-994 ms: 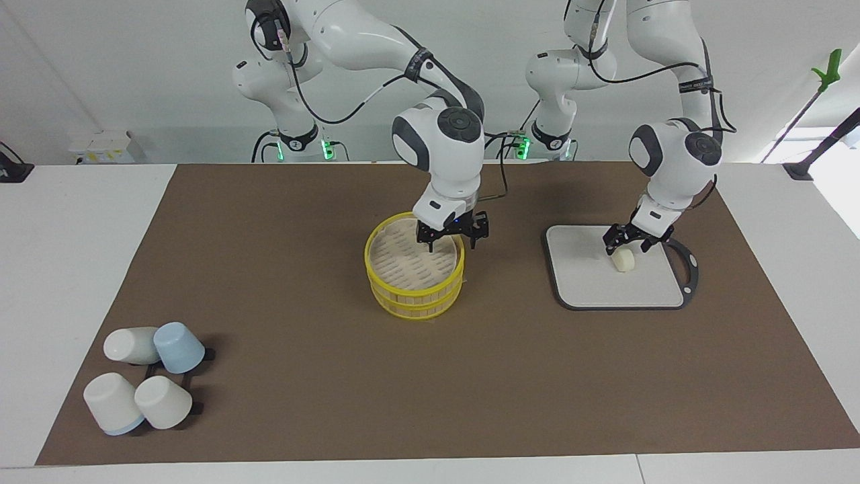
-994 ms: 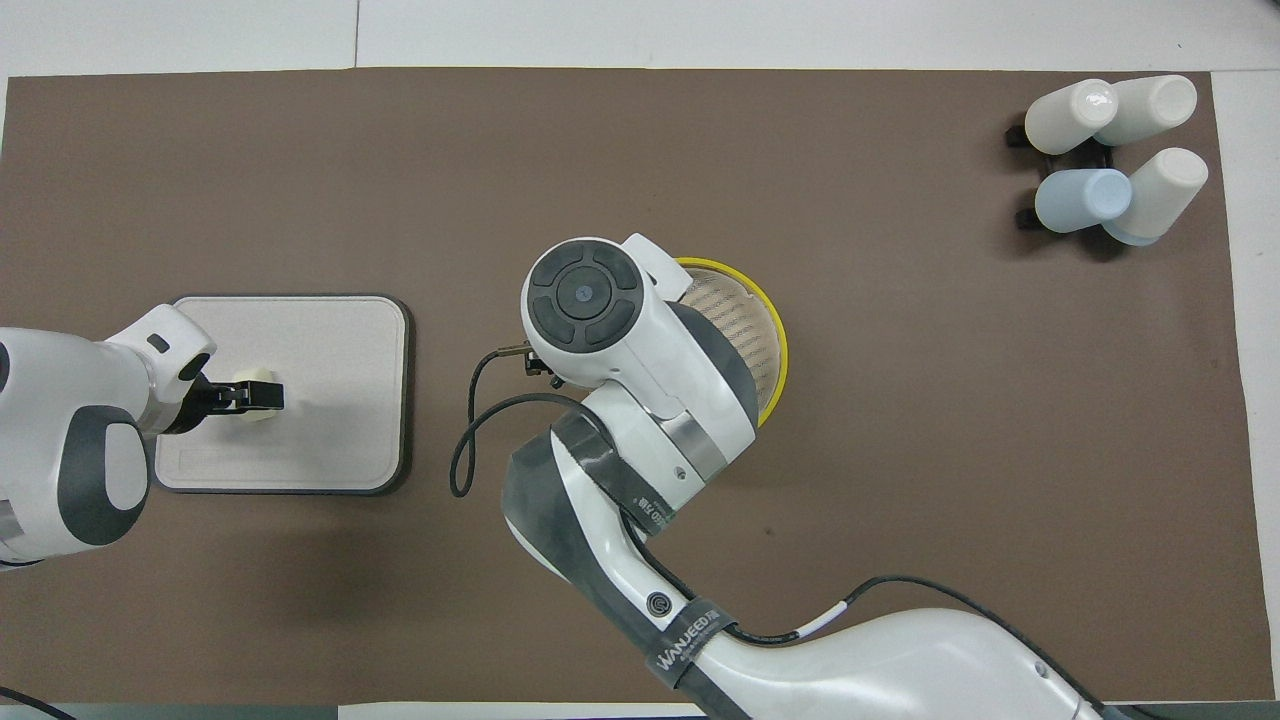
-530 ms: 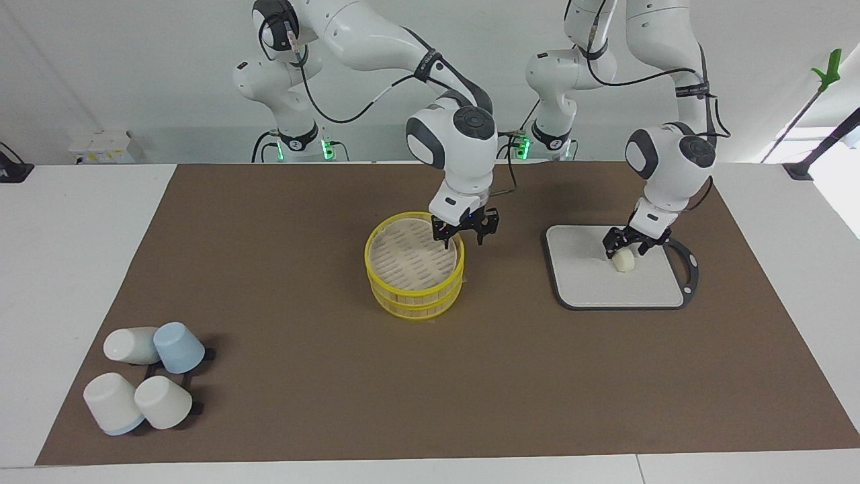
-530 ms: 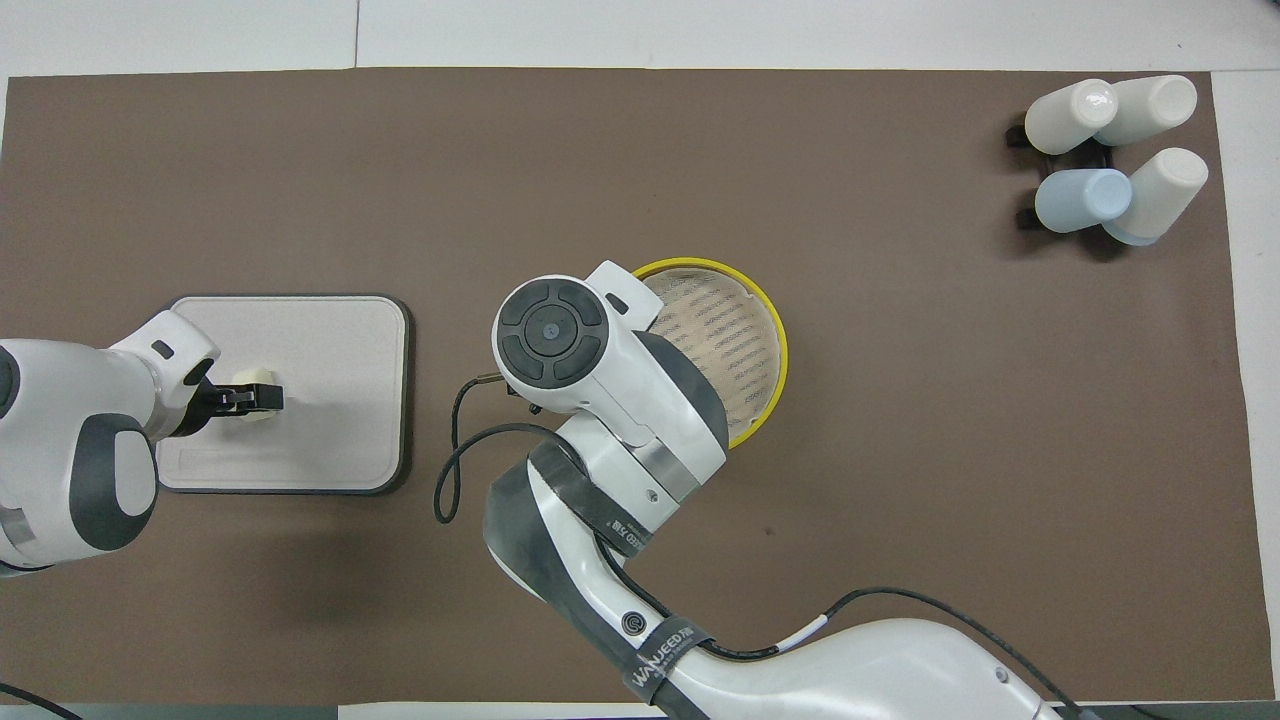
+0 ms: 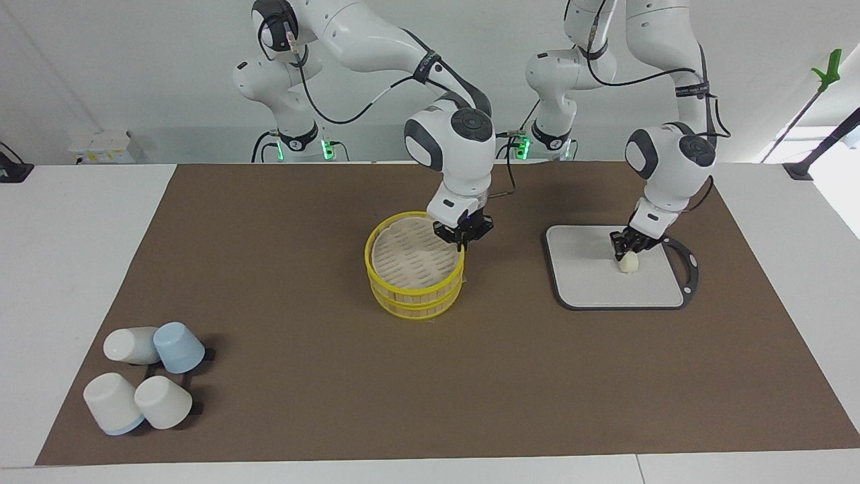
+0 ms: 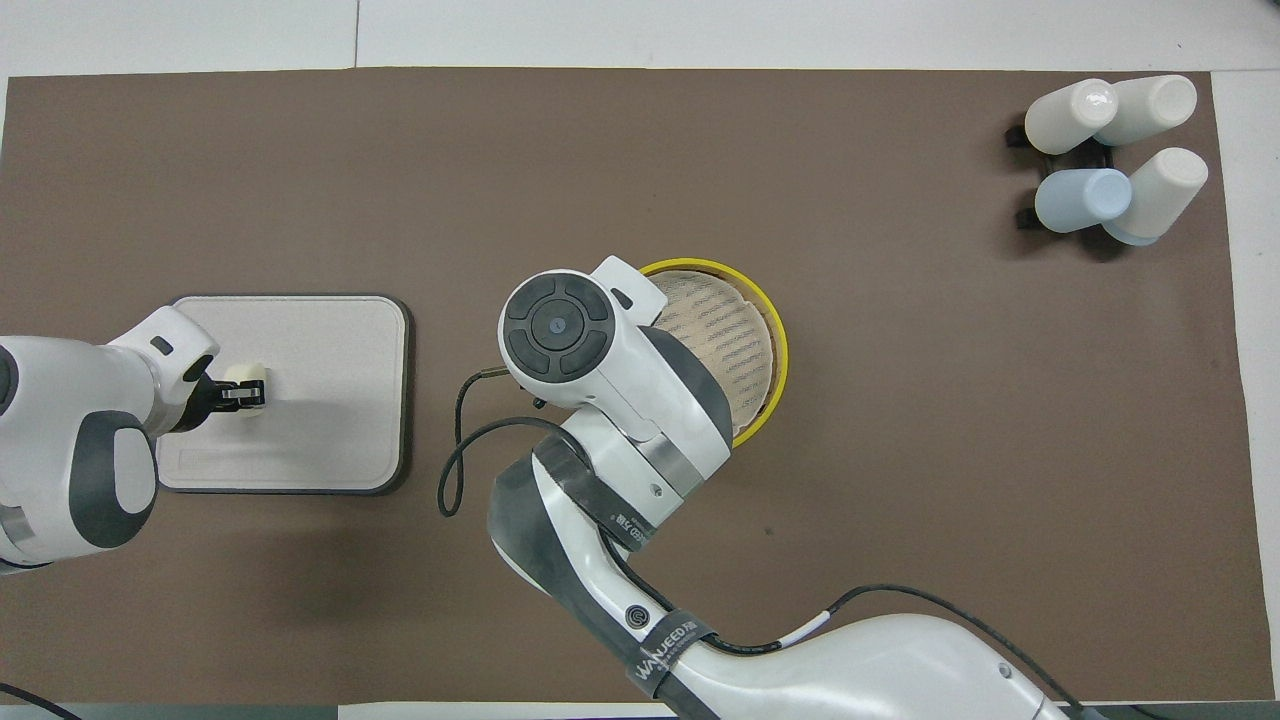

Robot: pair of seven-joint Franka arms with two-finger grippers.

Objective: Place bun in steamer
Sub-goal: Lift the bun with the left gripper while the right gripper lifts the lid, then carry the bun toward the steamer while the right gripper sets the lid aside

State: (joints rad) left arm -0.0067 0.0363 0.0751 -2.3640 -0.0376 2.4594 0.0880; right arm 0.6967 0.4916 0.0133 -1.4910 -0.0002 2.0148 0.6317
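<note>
Facing view: the bun [image 5: 629,263] is gripped on the board [image 5: 591,279] by the left gripper [image 5: 628,250], its fingers narrowed around it.
The right gripper [image 5: 461,236], fingers drawn together, is held at the steamer [image 5: 414,265] rim on the side toward the board, which is well apart from the steamer.

A white bench [image 5: 67,222] is carrying a large brown rectangular mat [image 5: 282,376]. Sitting on the mat are a round yellow-rimmed slatted steamer [image 5: 414,286] at the middle, a grey-edged pale rectangular board [image 5: 591,282] toward the left arm's end, and a cluster of tipped white and pale-blue cups [image 5: 144,383] toward the right arm's end, farther from the robots.
</note>
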